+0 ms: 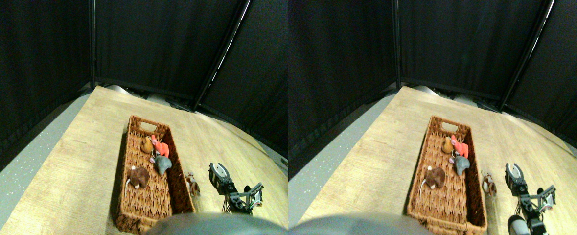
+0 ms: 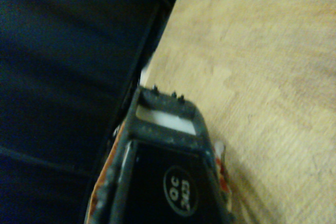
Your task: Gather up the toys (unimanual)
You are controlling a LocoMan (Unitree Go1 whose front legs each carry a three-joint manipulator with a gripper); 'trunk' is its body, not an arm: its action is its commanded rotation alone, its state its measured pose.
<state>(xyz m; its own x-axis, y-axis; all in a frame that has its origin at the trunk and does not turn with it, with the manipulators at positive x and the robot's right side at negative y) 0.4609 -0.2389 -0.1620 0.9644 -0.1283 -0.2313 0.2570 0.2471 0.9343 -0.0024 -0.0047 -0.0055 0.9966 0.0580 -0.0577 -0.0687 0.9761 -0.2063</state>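
**One toy left outside the basket, pincer waiting beside it**

On the left, the long woven basket (image 1: 132,196) lies on the wooden floor (image 1: 73,166) and already holds four toys. A brown toy (image 1: 139,176) sits near its middle. Farther back are a tan toy (image 1: 147,145), an orange-red toy (image 1: 160,147) and a grey toy (image 1: 163,164), bunched against the right wall.

Just right of the basket, on the floor close to its outer wall, lies a small brown-and-white toy (image 1: 192,184). It is the only toy still outside.

Right again stands the right pincer (image 1: 219,171), raised above the floor with its tips apart and nothing between them. It sits near the loose toy but does not touch it. The wrist view is blurred and shows only the dark jaw frame, dark curtain, bare floor and a scrap of white and red at the jaw's edge.

The step in hand looks like picking up that last toy. To do it well, the pincer should swing left and come down directly over the toy, keeping clear of the basket wall, then close on the soft body rather than on a thin edge. The lift must clear the rim before crossing over.
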